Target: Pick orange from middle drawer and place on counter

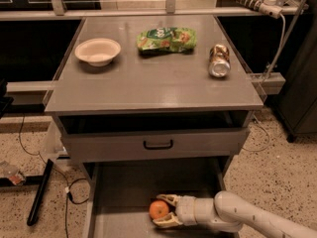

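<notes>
The orange (159, 209) lies on the grey floor of the pulled-out middle drawer (124, 192) at the bottom of the camera view. My gripper (164, 211) reaches in from the lower right. Its two pale fingers are closing, one above and one below the orange's right side, and the orange sits between the fingertips. The counter (153, 78) is the flat grey top of the cabinet above.
On the counter stand a white bowl (97, 51) at the back left, a green snack bag (166, 38) at the back middle and a tipped can (219, 61) at the right. A closed drawer front with a black handle (158, 145) overhangs the open drawer.
</notes>
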### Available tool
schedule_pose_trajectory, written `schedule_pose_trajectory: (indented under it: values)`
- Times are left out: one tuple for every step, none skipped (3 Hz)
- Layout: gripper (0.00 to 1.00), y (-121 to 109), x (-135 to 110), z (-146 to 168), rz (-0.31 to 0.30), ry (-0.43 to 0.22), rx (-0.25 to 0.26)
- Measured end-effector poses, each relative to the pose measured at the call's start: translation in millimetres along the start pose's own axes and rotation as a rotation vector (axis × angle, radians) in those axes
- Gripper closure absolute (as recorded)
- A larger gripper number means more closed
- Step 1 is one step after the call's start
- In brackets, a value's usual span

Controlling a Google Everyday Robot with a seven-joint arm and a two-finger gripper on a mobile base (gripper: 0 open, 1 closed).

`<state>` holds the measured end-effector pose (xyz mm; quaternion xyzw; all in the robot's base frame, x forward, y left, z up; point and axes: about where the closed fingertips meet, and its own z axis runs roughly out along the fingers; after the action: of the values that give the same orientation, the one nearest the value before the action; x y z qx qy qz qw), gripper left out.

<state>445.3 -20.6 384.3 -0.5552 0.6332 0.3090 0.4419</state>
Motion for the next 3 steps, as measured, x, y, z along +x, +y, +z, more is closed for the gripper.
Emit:
schedule_pose_trajectory:
  values:
    - [0.87,0.0,0.0,0.0,0.0,0.0,0.0]
    - [1.0,2.7,-0.4,-1.0,0.012,0.007,-0.006]
    - [1.0,1.1,-8.4,-15.2,0.051,0.041,-0.001]
